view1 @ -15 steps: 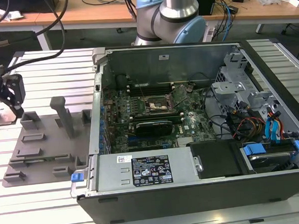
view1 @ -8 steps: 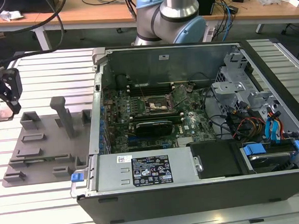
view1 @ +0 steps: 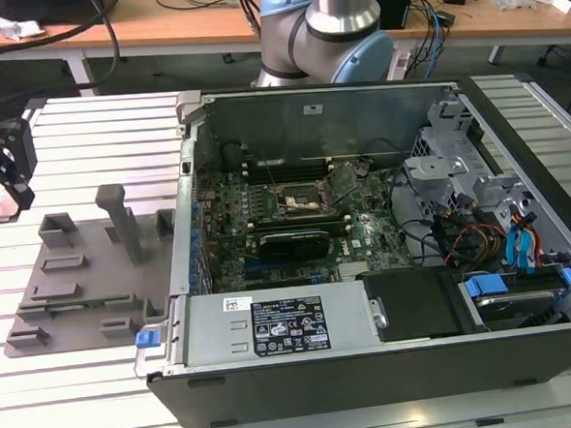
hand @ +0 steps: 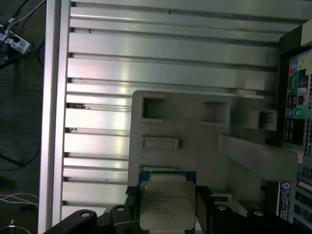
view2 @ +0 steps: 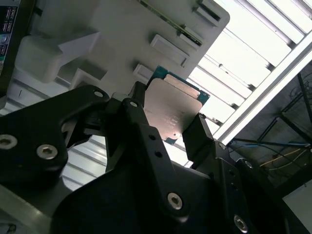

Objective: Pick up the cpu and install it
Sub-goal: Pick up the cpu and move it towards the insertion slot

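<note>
Clearly, in both wrist views, fingers pinch the cpu.

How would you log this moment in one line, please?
end effector: shut on cpu | place: near grey fixture tray, exterior view's left | socket: inside open case, apart from cpu

One cpu, one tray (grey), one computer
</note>
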You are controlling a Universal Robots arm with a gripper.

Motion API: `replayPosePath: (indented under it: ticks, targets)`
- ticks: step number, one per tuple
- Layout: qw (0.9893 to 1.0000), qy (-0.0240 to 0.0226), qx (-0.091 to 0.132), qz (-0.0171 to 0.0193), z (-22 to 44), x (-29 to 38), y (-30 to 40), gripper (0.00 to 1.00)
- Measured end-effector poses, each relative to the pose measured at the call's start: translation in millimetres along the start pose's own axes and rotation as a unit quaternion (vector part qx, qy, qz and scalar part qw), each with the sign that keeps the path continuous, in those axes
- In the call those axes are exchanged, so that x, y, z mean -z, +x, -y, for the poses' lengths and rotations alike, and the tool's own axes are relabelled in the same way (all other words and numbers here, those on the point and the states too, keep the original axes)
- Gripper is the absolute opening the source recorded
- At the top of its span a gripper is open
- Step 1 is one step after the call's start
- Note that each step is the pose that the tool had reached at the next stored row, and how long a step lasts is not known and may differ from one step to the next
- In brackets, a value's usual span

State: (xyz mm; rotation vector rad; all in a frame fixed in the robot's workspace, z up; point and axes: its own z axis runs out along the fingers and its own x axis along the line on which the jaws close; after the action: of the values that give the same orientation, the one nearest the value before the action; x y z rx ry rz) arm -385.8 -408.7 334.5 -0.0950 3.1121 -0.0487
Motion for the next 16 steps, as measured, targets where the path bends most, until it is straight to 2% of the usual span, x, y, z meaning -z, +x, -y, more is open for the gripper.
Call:
replayPosePath:
  ticks: [9,16]
  targets:
    - [1.0000,0.0000,0.000,0.0000,0.5,23.5,-0.6,0.55]
    - [1.0000,0.0000,0.000,0.0000,0.8,35.5,-1.0,0.55]
